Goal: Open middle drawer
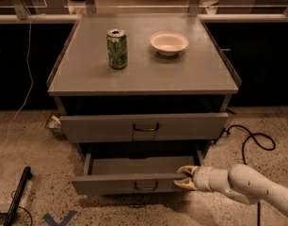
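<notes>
Camera view: a grey cabinet (144,74) carries a green can (117,49) on its top, with a white bowl (169,43) to the right of it. Below, a taller upper drawer (101,127) stands slightly out. Under it the middle drawer (116,183) is pulled partway out towards the viewer, showing its plain grey tray. A white arm (250,187) reaches in from the near right. Its gripper (185,178) is at the right end of the drawer front, fingers narrowly pinching it, one behind and one before.
</notes>
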Robot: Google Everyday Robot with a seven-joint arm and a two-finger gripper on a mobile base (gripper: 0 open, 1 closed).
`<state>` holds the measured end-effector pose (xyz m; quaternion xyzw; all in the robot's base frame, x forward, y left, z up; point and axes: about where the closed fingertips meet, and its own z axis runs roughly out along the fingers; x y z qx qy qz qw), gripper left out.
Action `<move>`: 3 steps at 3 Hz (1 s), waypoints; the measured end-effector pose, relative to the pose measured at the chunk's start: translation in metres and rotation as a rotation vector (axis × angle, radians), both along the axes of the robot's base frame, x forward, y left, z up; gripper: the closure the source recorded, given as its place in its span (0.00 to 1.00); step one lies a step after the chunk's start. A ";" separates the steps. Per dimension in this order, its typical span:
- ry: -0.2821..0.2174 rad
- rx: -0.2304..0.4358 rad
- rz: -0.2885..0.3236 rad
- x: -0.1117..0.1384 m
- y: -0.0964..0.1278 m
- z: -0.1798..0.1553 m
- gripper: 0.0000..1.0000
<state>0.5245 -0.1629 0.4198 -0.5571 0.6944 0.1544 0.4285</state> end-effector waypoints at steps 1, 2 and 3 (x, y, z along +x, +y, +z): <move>-0.005 0.010 -0.004 -0.023 -0.008 -0.002 1.00; -0.005 0.010 -0.004 -0.025 -0.008 0.001 0.82; -0.005 0.010 -0.004 -0.025 -0.008 0.001 0.59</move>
